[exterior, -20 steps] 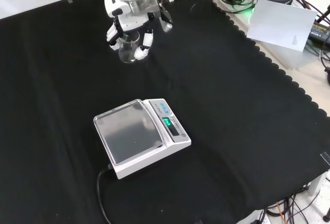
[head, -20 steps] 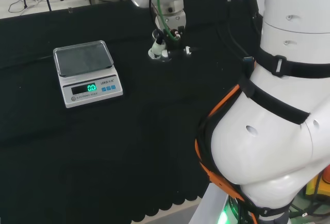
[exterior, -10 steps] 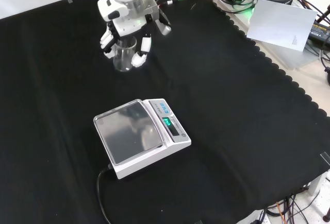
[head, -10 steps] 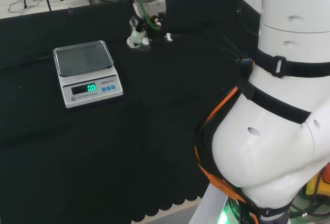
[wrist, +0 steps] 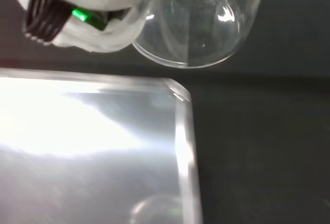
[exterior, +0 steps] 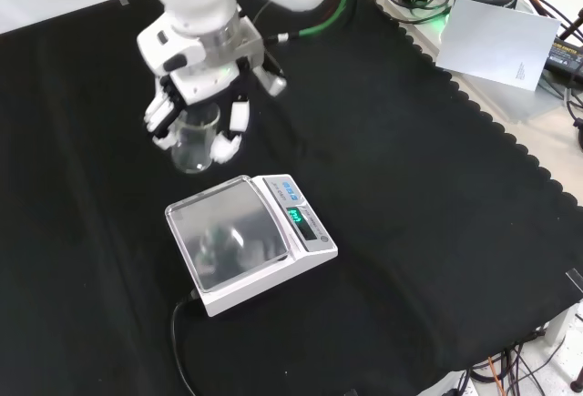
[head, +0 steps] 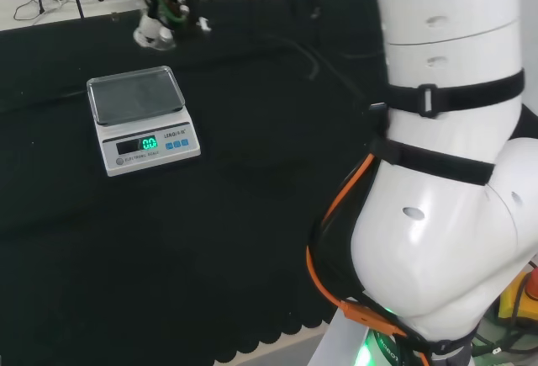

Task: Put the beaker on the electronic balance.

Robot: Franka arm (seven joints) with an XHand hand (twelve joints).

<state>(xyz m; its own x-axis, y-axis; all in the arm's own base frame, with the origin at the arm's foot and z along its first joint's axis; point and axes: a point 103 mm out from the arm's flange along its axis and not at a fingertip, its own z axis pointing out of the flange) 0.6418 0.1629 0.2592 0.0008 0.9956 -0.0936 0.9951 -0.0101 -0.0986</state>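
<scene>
While the hand (exterior: 202,77), fingers (exterior: 239,116) curled round the beaker (exterior: 193,139) (carry step), hangs upper left of the balance (exterior: 248,241), next comes lowering it onto the pan.

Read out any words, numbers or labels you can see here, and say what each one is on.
No text can be quoted.
Display on the balance: lit green digits, too small to read.
Print under the display: too small to read.
Beaker: no markings visible.
</scene>
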